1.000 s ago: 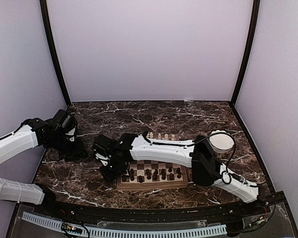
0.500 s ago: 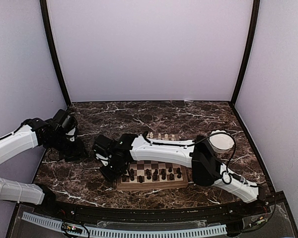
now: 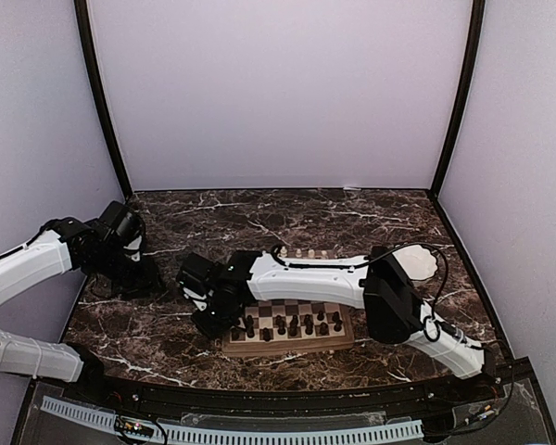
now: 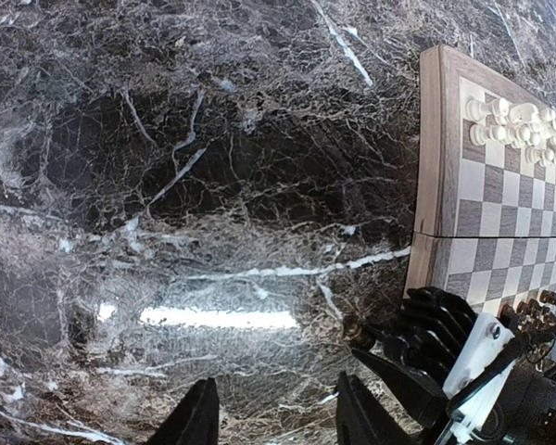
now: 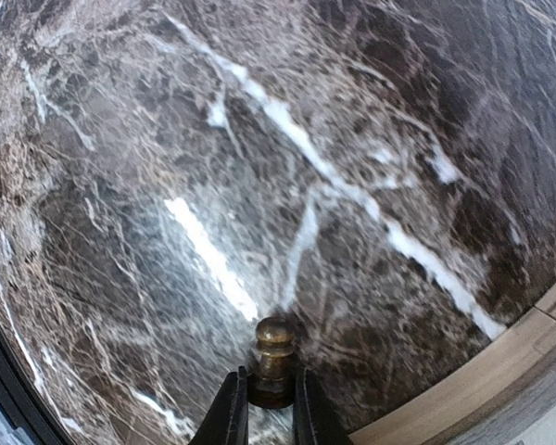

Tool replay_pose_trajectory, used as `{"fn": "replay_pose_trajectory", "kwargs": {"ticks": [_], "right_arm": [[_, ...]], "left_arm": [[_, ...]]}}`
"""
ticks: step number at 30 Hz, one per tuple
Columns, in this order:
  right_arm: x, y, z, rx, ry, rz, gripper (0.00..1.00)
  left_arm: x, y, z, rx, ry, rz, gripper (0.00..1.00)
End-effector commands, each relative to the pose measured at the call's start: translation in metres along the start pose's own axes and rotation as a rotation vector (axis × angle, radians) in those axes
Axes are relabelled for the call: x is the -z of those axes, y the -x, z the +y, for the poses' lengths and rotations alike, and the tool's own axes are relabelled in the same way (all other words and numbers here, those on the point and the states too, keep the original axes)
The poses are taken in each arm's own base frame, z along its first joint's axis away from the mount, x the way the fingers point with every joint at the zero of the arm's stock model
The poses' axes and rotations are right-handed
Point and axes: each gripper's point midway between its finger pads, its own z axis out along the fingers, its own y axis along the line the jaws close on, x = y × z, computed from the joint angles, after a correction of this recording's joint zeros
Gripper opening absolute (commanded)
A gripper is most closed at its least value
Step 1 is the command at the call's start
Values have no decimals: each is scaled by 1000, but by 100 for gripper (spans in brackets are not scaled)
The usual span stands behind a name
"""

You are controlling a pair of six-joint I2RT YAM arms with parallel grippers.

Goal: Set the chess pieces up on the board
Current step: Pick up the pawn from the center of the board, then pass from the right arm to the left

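The dark brown marble table with white veins [image 3: 259,213] is carrying everything under inspection. The white-and-black right arm [image 3: 306,275] is reaching from its base at 5 o'clock across the near part of the table towards 8 o'clock, passing over the far half of the board. The white-and-black left arm [image 3: 28,269] is entering from 9 o'clock, with its wrist well apart from the board.

The square wooden chessboard with tan and dark brown squares and a thick brown rim [image 3: 287,349] is lying at 6 o'clock on the table. A white bowl [image 3: 424,262] is sitting at 3 o'clock, partly hidden behind the right arm.

The right gripper [image 5: 269,391] is working just off the board's 9 o'clock edge, over bare marble. Its fingers [image 5: 230,413] are clamping a small dark brown turned pawn [image 5: 273,352] by its base, tipped over with its head pointing away from them. Whether the pawn is touching the marble cannot be told. The left gripper [image 4: 276,394] is hanging over bare marble at 9 o'clock from the board, its fingers [image 4: 199,422] standing apart with nothing between them.

The pale cream pieces [image 4: 519,130] are standing close together along the board's 12 o'clock side. The dark brown pieces [image 3: 292,324] are standing along its 6 o'clock side, in loose order across two ranks.
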Motion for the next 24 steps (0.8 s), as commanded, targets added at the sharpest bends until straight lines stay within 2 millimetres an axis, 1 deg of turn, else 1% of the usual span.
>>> {"fn": "replay_pose_trajectory", "kwargs": {"ticks": [1,4,5,6,8,10,11,12,13,14,15,16,17,18,19,20,22,23,24], "right_arm": [[29,1,-20,9,-43,-15,12],[53,12,-16,43,-13,-78,12],[67,20,-12,64,1,-119,12],[70,21,-11,78,9,-133,12],[92,29,-5,115,27,-190,11],[108,33,-5,147,22,-228,11],[116,34,-6,161,17,-241,11],[124,36,-9,173,9,-254,11],[132,37,-11,184,3,-265,11],[140,37,-14,191,-3,-274,11],[150,38,-16,201,-7,-288,11],[157,37,-19,207,-10,-297,11],[166,36,-22,213,-12,-309,11],[175,37,-27,216,-35,-329,11],[183,37,-31,218,-39,-344,11],[196,39,-33,221,-40,-373,12],[205,37,-40,216,-48,-392,12],[208,35,-42,215,-49,-392,12],[209,33,-43,218,-51,-390,12]], "left_arm": [[14,23,-14,-10,-28,-57,46],[17,34,-27,-19,-58,-68,46],[21,40,-35,-22,-80,-78,46],[23,44,-40,-27,-92,-84,46],[29,54,-50,-31,-116,-99,47],[36,64,-63,-42,-149,-111,47],[40,70,-75,-52,-193,-117,47],[41,72,-82,-62,-222,-114,47],[44,75,-97,-75,-287,-105,47],[46,77,-105,-80,-321,-101,47],[47,78,-117,-91,-382,-90,47],[49,79,-123,-95,-417,-88,47],[53,80,-138,-115,-496,-80,48],[56,84,-147,-131,-546,-93,48],[58,78,-157,-141,-612,-49,48],[61,74,-170,-166,-700,-20,47],[63,65,-184,-163,-814,43,47],[58,60,-184,-128,-838,84,48],[63,59,-191,-140,-895,90,47]]}}
